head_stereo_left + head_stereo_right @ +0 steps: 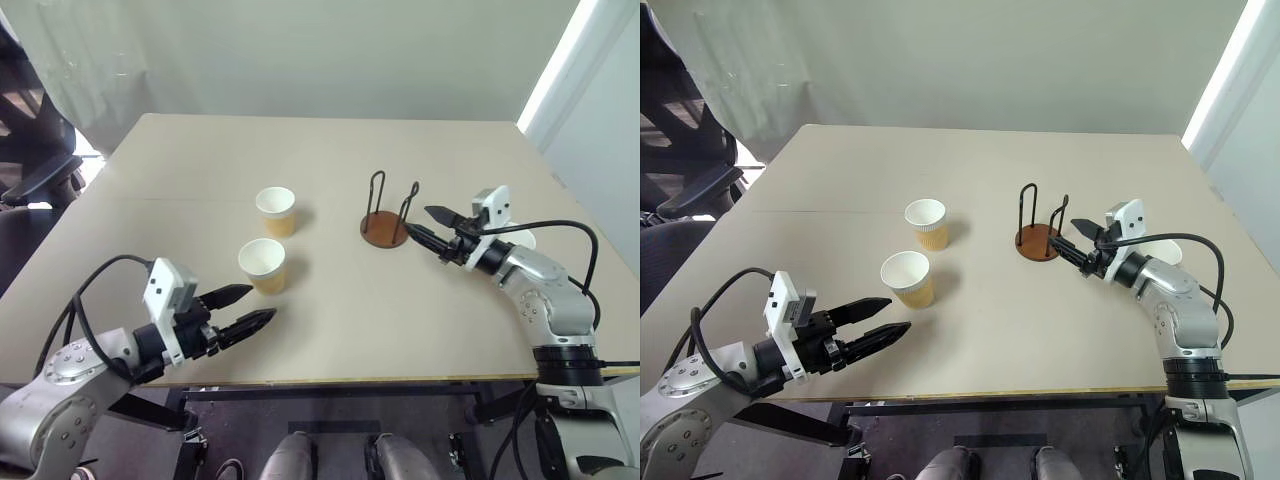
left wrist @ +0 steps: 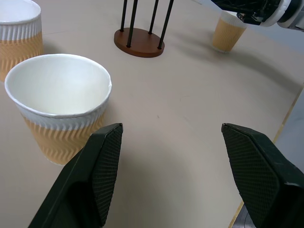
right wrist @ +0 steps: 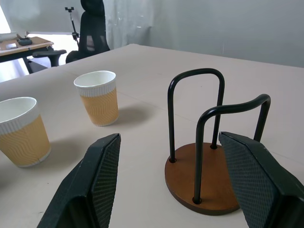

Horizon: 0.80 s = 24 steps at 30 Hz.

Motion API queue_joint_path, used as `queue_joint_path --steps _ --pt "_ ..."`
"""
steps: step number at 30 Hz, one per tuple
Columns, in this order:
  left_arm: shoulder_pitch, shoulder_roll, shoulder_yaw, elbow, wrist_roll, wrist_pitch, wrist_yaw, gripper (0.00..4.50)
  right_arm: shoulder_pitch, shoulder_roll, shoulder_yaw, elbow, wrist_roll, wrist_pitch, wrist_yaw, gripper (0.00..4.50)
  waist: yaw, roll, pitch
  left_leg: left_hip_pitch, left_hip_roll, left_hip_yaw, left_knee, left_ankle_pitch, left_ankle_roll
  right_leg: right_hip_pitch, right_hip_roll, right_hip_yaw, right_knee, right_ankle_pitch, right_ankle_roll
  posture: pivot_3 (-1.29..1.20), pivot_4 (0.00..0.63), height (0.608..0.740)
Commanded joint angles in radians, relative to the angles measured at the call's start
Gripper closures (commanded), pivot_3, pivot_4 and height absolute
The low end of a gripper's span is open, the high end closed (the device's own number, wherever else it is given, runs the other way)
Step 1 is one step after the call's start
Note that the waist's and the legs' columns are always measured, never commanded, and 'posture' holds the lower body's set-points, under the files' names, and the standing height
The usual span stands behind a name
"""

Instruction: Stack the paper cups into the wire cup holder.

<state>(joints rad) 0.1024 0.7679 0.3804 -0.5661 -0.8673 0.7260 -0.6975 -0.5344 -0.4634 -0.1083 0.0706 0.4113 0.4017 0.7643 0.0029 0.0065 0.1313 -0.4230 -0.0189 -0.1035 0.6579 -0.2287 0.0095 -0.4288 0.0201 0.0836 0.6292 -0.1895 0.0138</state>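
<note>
A: How is the step in hand best done?

B: The near cup [image 1: 262, 265] is judged the first to be taken. It stands upright just ahead of the left gripper [image 1: 243, 310], slightly to the left side of its fingers, which are spread wide with nothing between them. The fingers should be brought to either side of the cup wall below the rim and closed gently, so the paper is not crushed.

A: And the wire cup holder [image 1: 388, 217]?

B: It stands empty directly before the right gripper [image 1: 425, 223], whose fingers are also held wide and empty. A second cup [image 1: 276, 211] stands beyond the first, and a third cup [image 2: 228, 32] is seen behind the right arm.

A: What should be watched?

B: The cup should be kept upright and lowered between the wire loops.
</note>
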Motion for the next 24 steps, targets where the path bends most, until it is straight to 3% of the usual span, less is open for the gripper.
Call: queue_joint_path --steps 1,24 --pt "0.000 0.008 0.018 -0.018 -0.009 -0.009 -0.009 0.96 -0.002 -0.007 -0.019 -0.039 0.017 -0.004 -0.003 1.12 0.000 0.000 0.000 0.000 0.000 0.000 0.000 0.000 0.000 0.000 0.000 0.000 0.000 0.000 0.000 0.00 0.150 0.740" --pt "-0.040 0.067 0.109 0.044 -0.020 -0.040 -0.097 0.96 0.057 0.001 -0.011 -0.118 0.014 0.036 -0.047 1.12 0.000 0.000 0.000 0.000 0.001 0.000 0.000 0.000 -0.001 0.000 0.001 0.000 0.000 -0.001 -0.002 0.00 0.150 0.740"
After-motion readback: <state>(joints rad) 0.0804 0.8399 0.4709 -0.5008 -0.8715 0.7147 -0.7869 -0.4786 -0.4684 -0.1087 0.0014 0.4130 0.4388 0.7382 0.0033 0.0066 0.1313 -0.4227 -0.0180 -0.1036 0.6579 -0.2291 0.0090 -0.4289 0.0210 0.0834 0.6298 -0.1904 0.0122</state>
